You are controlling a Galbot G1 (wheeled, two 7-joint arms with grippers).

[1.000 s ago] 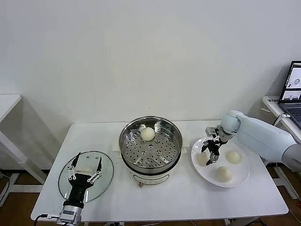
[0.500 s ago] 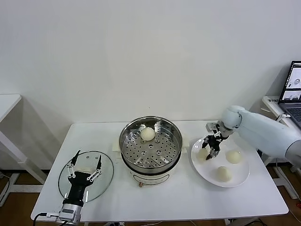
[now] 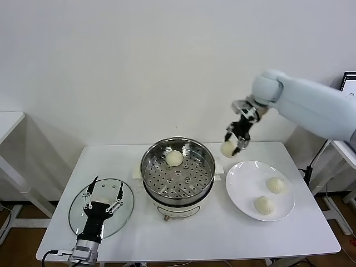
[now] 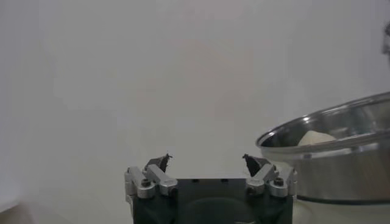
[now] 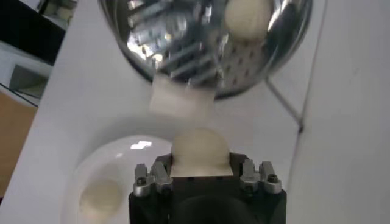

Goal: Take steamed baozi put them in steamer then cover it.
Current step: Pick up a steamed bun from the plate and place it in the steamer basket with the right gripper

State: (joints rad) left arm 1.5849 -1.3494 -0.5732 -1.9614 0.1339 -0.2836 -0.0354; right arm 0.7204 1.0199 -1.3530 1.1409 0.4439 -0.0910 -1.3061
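Note:
My right gripper is shut on a cream-white baozi and holds it in the air just right of the steamer, above the gap between pot and plate. In the right wrist view the baozi sits between the fingers, with the steamer beyond. One baozi lies on the perforated tray at the back of the pot. Two baozi lie on the white plate. The glass cover lies flat at the table's left. My left gripper hangs open over it.
A laptop shows at the far right edge. A second white table stands at the far left. The steamer's white base faces the table's front.
My right gripper closed on a baozi on the plate, lifted it and carried it up and left toward the steamer. The plate now holds two baozi. The left arm barely moved.

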